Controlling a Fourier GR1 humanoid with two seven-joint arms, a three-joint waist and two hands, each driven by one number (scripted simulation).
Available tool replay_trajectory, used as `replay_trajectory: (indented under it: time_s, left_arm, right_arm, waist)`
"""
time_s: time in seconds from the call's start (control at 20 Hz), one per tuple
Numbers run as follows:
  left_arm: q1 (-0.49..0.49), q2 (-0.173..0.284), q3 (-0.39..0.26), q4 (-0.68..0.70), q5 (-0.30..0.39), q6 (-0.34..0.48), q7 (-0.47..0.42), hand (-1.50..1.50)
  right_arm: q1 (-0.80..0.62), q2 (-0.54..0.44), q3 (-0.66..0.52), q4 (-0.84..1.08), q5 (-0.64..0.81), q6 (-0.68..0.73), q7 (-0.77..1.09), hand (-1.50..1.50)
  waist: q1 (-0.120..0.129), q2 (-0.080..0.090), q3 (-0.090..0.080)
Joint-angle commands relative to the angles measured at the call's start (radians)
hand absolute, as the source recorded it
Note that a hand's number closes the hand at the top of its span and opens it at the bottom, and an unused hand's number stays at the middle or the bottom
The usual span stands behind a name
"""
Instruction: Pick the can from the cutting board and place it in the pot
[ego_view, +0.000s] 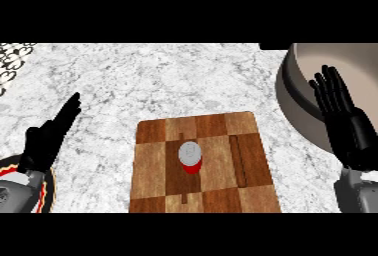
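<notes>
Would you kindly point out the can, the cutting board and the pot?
can (190, 153): head view, on its grey top.
cutting board (221, 185): head view, bare wood right of centre.
pot (295, 95): head view, inner left wall.

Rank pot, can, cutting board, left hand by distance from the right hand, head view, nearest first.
1. pot: at the right edge, directly under the right hand.
2. cutting board: centre, its right edge left of that hand.
3. can: upright mid-board.
4. left hand: far left, open.
</notes>
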Motion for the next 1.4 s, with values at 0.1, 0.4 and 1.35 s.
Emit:
replay_trajectory:
  time_s: [0.1,0.4,1.35]
  left_arm:
    - [-0.093,-0.083,0.056,-0.065,0.032,0.051,-0.028,0.0]
    - [-0.138,-0.193,0.121,-0.116,0.113,0.097,-0.068,0.0]
    - [-0.112,-0.257,0.134,-0.14,0.039,0.133,-0.041,0.0]
  right_arm:
    - [-0.203,-0.047,0.048,0.046,-0.157,0.222,0.044,1.5]
    - [-0.329,-0.215,0.05,0.209,0.115,0.248,-0.063,-1.5]
    - [-0.429,-0.288,0.363,0.069,0.463,0.539,-0.154,-1.5]
  waist:
    - [0.046,0.028,-0.022]
    - [0.051,0.036,-0.022]
    - [0.009,0.022,-0.023]
